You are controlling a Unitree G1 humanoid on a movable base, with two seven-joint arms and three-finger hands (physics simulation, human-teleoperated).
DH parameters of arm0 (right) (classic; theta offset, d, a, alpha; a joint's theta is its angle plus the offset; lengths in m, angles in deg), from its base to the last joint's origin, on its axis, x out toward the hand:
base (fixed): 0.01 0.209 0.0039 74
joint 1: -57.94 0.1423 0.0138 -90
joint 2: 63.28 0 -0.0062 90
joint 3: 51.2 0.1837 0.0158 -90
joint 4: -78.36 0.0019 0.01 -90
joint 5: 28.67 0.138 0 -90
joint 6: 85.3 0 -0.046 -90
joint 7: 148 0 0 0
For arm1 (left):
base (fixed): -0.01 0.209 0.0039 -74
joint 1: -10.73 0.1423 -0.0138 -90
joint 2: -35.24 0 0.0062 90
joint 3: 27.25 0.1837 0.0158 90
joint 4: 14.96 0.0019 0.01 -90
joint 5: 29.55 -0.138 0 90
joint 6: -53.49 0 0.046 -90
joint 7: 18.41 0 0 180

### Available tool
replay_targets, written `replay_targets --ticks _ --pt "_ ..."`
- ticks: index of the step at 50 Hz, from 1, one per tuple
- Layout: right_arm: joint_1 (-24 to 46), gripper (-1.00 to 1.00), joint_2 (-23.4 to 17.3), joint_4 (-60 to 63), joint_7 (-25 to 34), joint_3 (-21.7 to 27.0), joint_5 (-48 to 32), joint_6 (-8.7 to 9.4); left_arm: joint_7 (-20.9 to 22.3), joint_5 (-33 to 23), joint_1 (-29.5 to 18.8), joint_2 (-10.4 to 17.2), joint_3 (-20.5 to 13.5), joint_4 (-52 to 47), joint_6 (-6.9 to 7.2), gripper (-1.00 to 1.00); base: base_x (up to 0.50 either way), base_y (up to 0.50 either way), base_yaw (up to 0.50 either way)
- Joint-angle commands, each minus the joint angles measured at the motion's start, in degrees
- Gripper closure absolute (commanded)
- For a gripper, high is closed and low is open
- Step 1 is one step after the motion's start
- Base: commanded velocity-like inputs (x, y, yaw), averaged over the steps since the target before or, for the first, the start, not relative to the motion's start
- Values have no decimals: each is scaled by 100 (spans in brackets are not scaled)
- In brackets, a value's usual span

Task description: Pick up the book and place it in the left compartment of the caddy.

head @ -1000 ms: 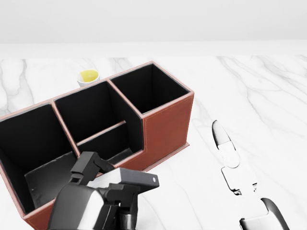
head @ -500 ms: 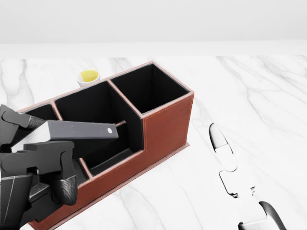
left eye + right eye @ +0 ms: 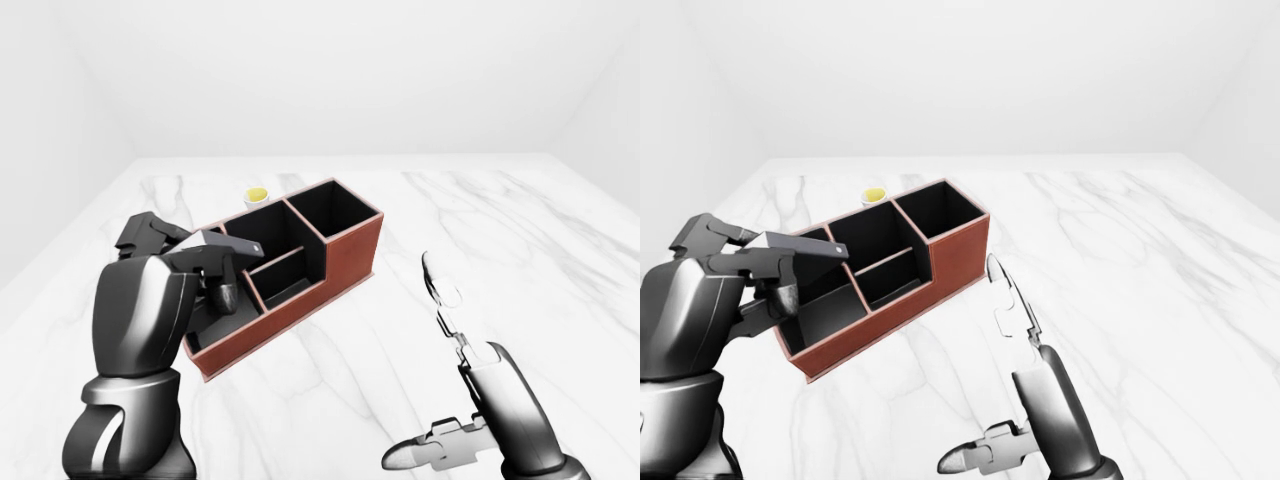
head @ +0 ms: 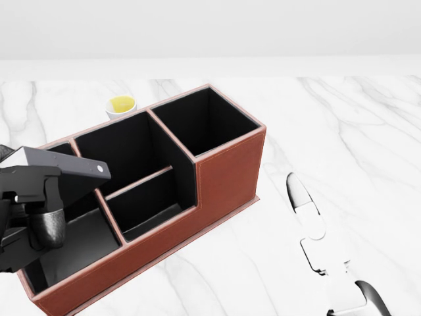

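Head view: we look steeply down and from close by onto the brown leather caddy with black compartments (image 4: pixel 223 164), which fills the left and middle of the white marble tabletop (image 4: pixel 368 131).
Left-eye view: we sit higher and farther off, facing across the whole tabletop to the white walls.
Right-eye view: we face the same way, set slightly to the right, so the caddy lies further left.
Shared: all three take in the caddy, the small white cup of yellow liquid (image 3: pixel 257 196) and both our arms.
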Motion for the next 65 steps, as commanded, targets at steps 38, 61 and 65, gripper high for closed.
replay_targets --ticks 38,61,65 --pt "164 -100 0 0 -57 -124 -68 231 -430 -1800 -1137 1156 -120 2932 36 100 0 0 0" --pt "138 -100 0 0 -112 11 72 197 -368 -2208 -1472 1361 -33 3998 36 100 0 0 0" --pt "182 -100 0 0 -142 -8 40 257 -287 -2269 -1453 1411 -66 3934 36 100 0 0 0"
